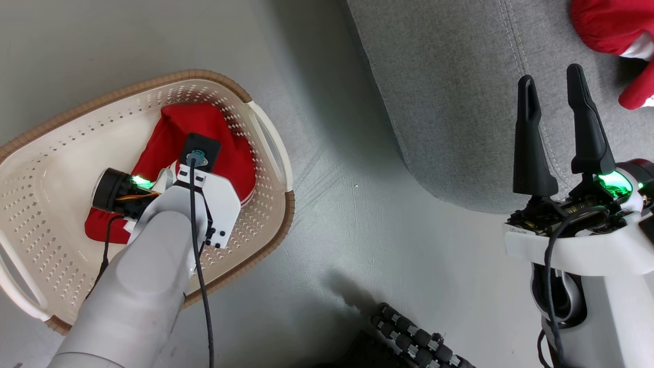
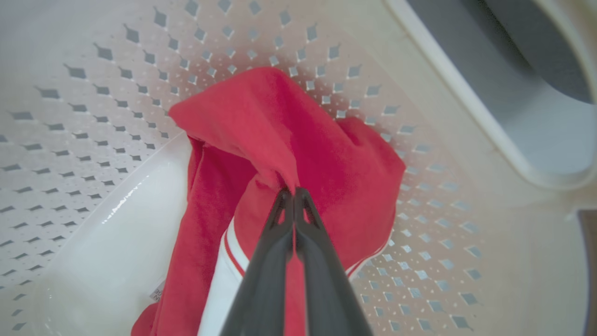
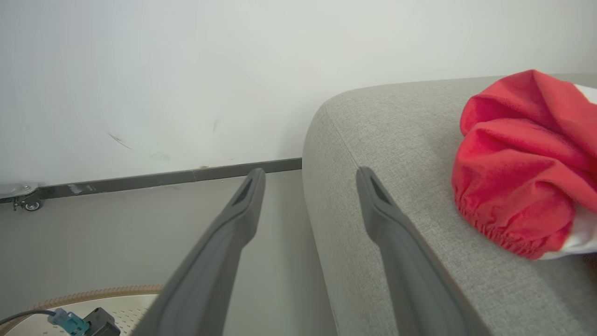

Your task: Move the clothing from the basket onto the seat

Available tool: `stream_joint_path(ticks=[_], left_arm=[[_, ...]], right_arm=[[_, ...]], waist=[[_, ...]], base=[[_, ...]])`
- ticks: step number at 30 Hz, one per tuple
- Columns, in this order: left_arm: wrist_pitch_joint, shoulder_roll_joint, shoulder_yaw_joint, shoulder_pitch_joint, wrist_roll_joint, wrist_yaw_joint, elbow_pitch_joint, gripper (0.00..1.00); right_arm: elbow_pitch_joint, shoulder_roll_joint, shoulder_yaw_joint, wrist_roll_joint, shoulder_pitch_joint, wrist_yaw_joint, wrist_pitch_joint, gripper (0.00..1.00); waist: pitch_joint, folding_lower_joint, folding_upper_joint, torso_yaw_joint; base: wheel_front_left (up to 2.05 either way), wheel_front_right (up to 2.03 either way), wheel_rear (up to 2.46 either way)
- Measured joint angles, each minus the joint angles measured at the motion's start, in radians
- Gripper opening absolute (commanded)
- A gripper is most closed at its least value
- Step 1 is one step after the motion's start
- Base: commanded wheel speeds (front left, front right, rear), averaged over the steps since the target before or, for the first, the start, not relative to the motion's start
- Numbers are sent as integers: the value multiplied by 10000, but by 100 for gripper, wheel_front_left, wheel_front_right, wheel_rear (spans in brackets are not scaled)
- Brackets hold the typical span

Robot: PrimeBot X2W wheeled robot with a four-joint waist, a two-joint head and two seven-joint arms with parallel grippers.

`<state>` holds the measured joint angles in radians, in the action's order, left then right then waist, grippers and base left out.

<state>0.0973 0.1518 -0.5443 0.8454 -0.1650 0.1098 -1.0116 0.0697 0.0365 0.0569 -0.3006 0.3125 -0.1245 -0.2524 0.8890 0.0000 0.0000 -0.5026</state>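
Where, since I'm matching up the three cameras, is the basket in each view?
Head view: basket at the left, on the floor.
Left wrist view: its perforated wall across the left and top, seen from inside.
Right wrist view: its brown rim in the bottom left corner.
Shared landmarks: red garment links head and left wrist views; grey seat links head and right wrist views.

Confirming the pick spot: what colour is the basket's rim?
The basket rim is woven-look brown; head view shows it best.

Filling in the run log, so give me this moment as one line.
left gripper: shut on red garment in basket | right gripper: open, empty, by seat edge | second garment: on seat
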Motion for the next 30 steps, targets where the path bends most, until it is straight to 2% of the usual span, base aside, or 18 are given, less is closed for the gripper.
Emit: stream_joint_path(ticks=[14,30], left_arm=[[-993,148,155,5,-173,-56,222,0],[-2506,328,268,-516,-267,-56,1118,0]], right_arm=[[12,2,35,102,467,0,0,100],[-56,12,-73,853,1041,0,0,100]], waist=[[-81,0,0,158],[-536,0,0,792]], base=[[0,0,0],[0,0,0]])
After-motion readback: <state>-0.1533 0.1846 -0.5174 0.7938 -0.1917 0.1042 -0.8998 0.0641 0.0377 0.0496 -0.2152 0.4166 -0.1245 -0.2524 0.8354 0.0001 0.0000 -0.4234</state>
